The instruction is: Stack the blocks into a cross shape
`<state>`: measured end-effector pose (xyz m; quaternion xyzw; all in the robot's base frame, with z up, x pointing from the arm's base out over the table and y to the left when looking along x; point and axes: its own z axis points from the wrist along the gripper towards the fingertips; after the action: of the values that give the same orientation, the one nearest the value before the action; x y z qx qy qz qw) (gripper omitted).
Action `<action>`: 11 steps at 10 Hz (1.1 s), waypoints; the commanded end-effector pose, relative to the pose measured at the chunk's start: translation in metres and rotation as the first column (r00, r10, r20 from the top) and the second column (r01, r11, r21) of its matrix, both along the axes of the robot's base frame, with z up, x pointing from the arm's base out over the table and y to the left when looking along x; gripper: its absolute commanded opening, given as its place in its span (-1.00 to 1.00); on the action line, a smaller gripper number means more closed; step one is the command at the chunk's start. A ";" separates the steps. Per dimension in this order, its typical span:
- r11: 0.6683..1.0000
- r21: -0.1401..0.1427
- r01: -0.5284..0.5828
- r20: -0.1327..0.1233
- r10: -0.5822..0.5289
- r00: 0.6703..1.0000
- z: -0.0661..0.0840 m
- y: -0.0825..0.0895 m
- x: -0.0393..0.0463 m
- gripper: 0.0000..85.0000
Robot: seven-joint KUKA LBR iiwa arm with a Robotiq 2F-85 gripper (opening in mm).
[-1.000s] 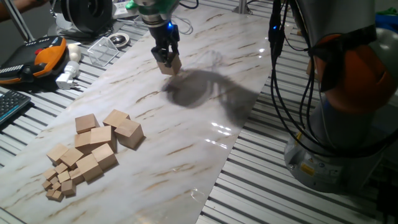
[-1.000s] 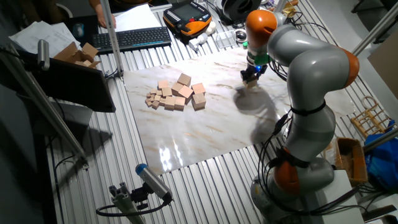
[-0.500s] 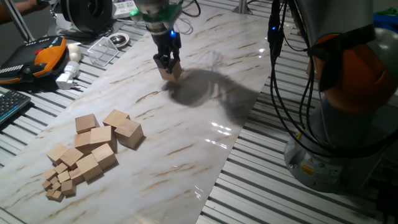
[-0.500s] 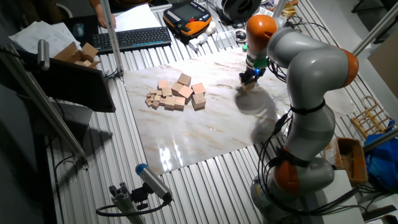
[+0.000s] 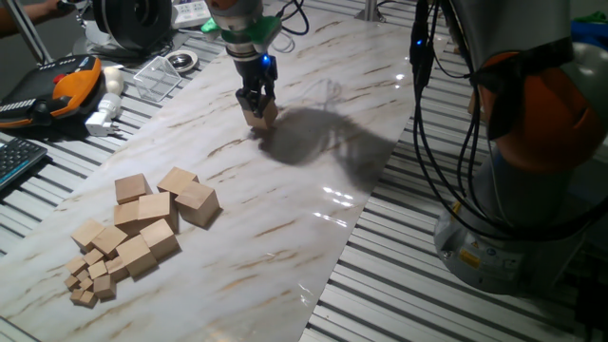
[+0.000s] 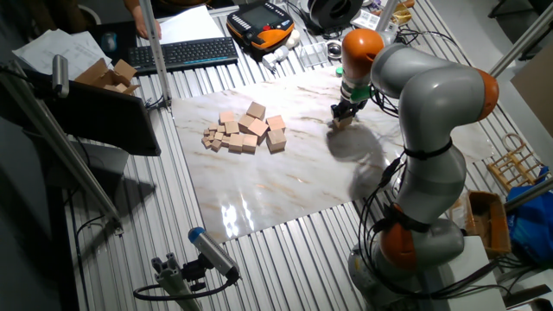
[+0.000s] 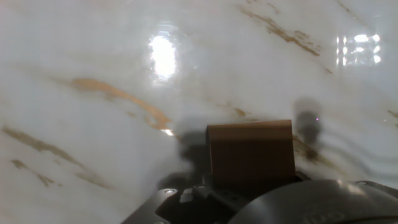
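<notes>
My gripper [image 5: 257, 107] [image 6: 342, 117] is shut on one tan wooden block [image 5: 262, 115] [image 6: 343, 121] [image 7: 250, 149], held low, just above or touching the marble board [image 5: 285, 218] at its far middle. In the hand view the block fills the lower centre, with its shadow on the marble right beneath it. The other blocks [image 5: 152, 214] [image 6: 251, 130] lie in a loose pile at the board's near-left, well away from the gripper. Several much tinier cubes [image 5: 90, 280] lie at the pile's lower end.
An orange and black pendant [image 5: 66, 81] and a keyboard [image 5: 19, 157] lie off the board to the left, by a clear plastic box [image 5: 157, 76]. The robot's base [image 5: 532, 142] and cables [image 5: 427, 114] stand to the right. A cardboard box [image 6: 112, 76] sits by the keyboard.
The gripper has lowered the held block toward the marble. The pile has not moved.
</notes>
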<state>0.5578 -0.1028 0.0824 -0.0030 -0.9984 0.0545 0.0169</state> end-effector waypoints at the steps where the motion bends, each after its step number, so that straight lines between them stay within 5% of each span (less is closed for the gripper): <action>1: 1.000 0.000 0.007 0.005 -0.007 1.000 -0.001 0.001 0.0002 -1.00; 4: 1.000 0.000 0.014 0.010 -0.014 1.000 -0.011 0.008 0.0017 -1.00; 5: 1.000 -0.002 0.009 0.005 -0.009 1.000 -0.011 0.008 0.0017 -0.60; 6: 1.000 0.001 0.007 0.005 -0.007 1.000 -0.011 0.008 0.0016 -0.60; 7: 1.000 0.000 0.007 0.011 -0.007 1.000 -0.011 0.008 0.0016 -0.20; 10: 1.000 0.004 0.012 0.022 -0.012 1.000 -0.012 0.008 0.0013 -0.20; 11: 1.000 0.006 0.014 0.029 -0.014 0.999 -0.013 0.008 0.0012 0.20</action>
<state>0.5590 -0.0946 0.0698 -0.0109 -0.9986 0.0514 0.0029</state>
